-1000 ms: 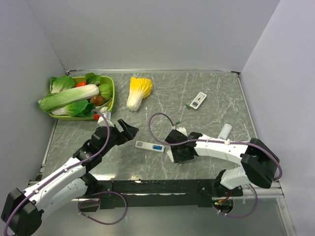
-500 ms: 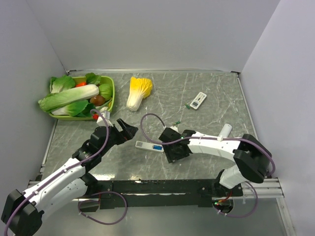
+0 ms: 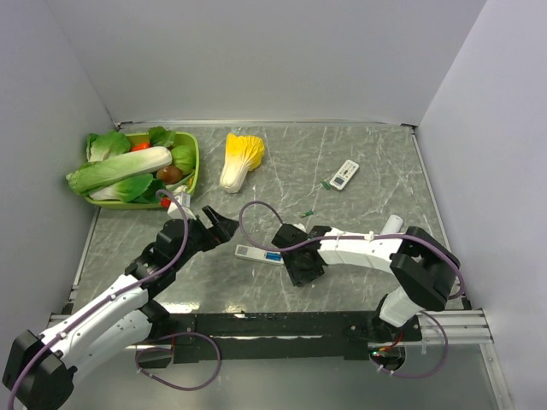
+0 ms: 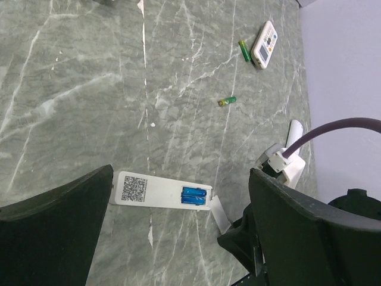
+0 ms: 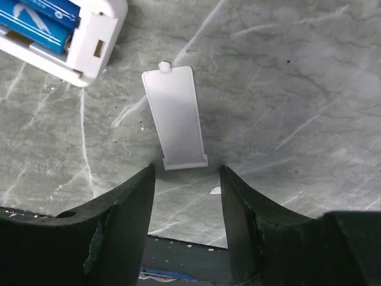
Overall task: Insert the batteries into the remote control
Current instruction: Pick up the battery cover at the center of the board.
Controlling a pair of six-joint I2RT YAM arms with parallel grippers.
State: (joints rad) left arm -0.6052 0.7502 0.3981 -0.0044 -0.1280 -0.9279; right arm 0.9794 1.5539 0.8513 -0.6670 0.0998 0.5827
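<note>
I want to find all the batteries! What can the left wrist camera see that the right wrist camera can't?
Only left wrist: a second remote, a green battery beside it, another green battery farther off, and the QR label. Only right wrist: the right fingers, open at the end of the grey cover. Both: the open remote with blue batteries inside, that cover beside it.

Bright, even light; soft shadows; sharp.

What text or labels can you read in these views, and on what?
No words are legible anywhere.
QR code, on the back of the open remote: no readable characters.
Blue batteries: white print, too blurred to read.
Far remote: button markings too small to read.
</note>
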